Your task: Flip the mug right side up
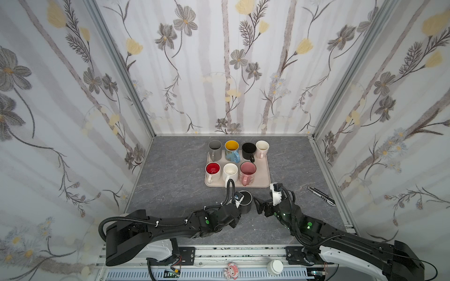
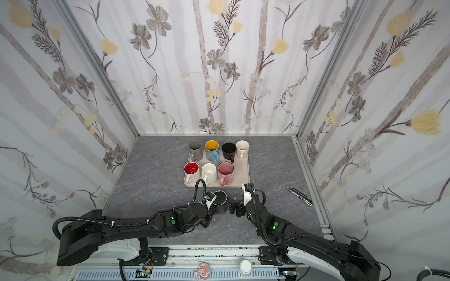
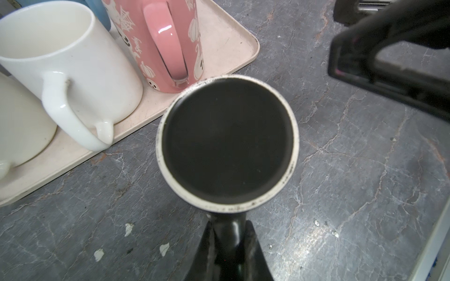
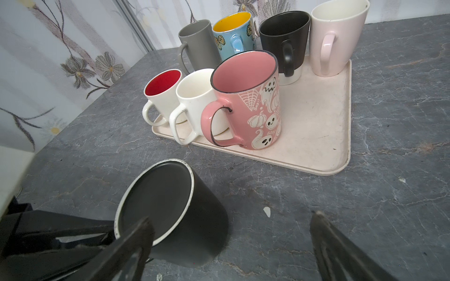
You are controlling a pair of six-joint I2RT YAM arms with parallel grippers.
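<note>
Black mug [image 1: 245, 202] base-up, seven mugs [image 1: 230, 171] upright, one tray [image 1: 262, 176]

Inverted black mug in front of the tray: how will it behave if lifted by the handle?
The black mug looks ceramic: probably rigid, fairly heavy, breakable if dropped. The left gripper pinches only the handle, off-centre, so the body may swing or twist when lifted. The handle's glossy finish could let it slip.

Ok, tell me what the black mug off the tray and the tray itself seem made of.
Black mug: likely ceramic, matte black glaze; its bare whitish foot ring shows. Tray: probably plastic or melamine, matte cream, faintly speckled, rounded moulded rim.
</note>
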